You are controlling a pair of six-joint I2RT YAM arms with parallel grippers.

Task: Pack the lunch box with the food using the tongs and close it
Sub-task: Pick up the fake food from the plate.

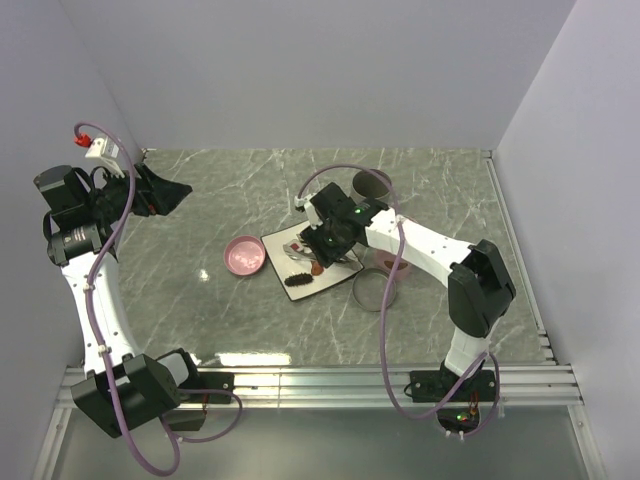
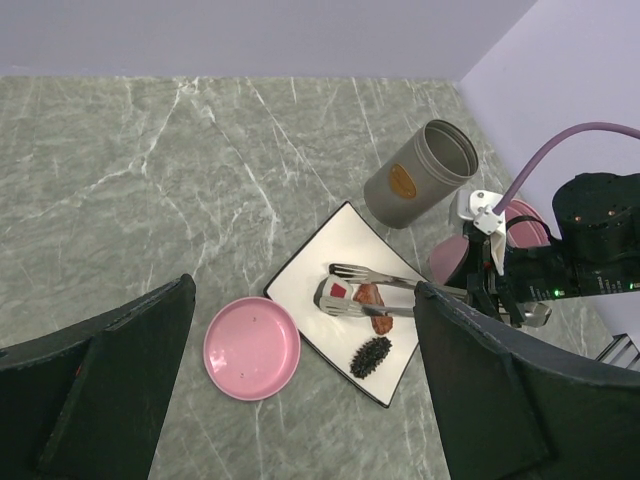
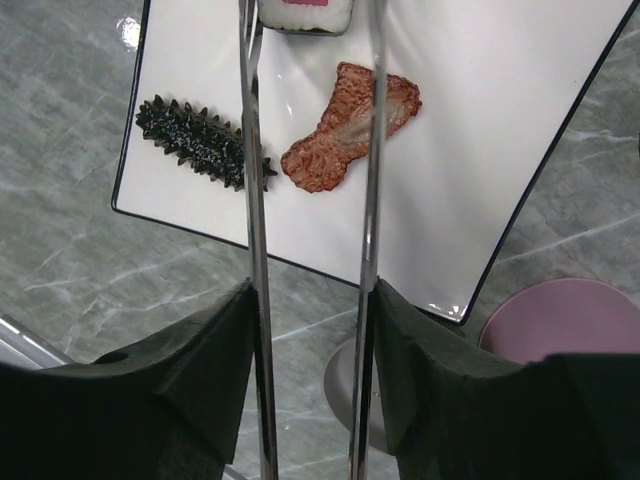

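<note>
The right gripper is partly closed on the tongs, one dark finger pressing on the outside of each silver arm. From there the two arms run side by side, apart, out over the near edge of the white square plate.

On the plate, the dark brown spiky oblong lies just left of the left arm, its end touching or nearly touching it. The reddish-brown flat piece lies under the right arm and reaches into the gap between the arms. Farther on, the white square block with red centre sits between the arms near their tips.

The left gripper hangs wide open and empty above the tabletop, well apart from the plate. Below it a pink bowl lies just beside the plate. Beyond the plate's far corner lies a grey cylindrical container.
</note>
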